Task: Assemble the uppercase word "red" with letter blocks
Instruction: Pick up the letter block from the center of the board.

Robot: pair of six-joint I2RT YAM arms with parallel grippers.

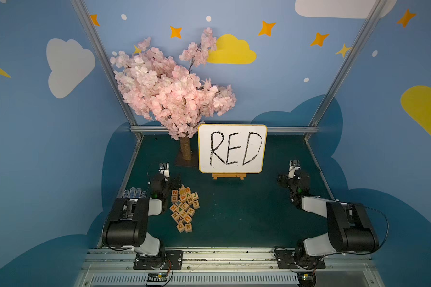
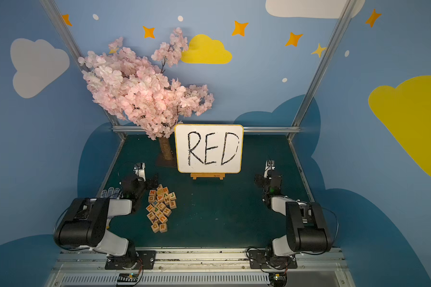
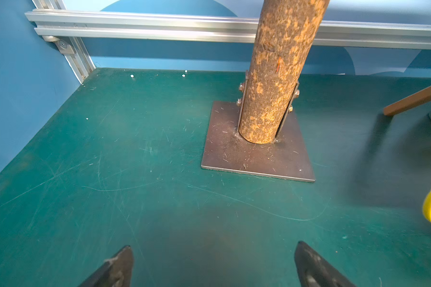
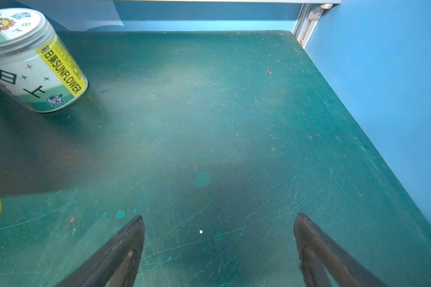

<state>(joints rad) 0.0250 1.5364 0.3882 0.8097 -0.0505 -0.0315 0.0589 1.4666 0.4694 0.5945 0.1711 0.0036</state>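
Observation:
The letter blocks (image 1: pixel 184 208) (image 2: pixel 161 208) are small wooden cubes with coloured capitals, heaped together on the green table on its left side. In the heap an R block (image 1: pixel 188 226) lies at the near end, an E block (image 1: pixel 196 204) at the right edge and a D block (image 1: pixel 174 198) at the left edge, apart from one another. My left gripper (image 1: pixel 176 180) (image 3: pixel 214 247) hovers just behind the heap, open, with only bare table between its fingers. My right gripper (image 1: pixel 282 181) (image 4: pixel 219 216) is far from the blocks on the right side, open and empty.
A white yellow-rimmed board (image 1: pixel 231 149) with black handwritten RED stands on a small easel at the back centre. A pink blossom tree (image 1: pixel 174 94) rises left of it, its trunk (image 3: pixel 271 74) on a metal plate (image 3: pixel 256 154). A sunflower can (image 4: pixel 33 62) lies behind the board. A white glove (image 1: pixel 134 192) lies at the left edge.

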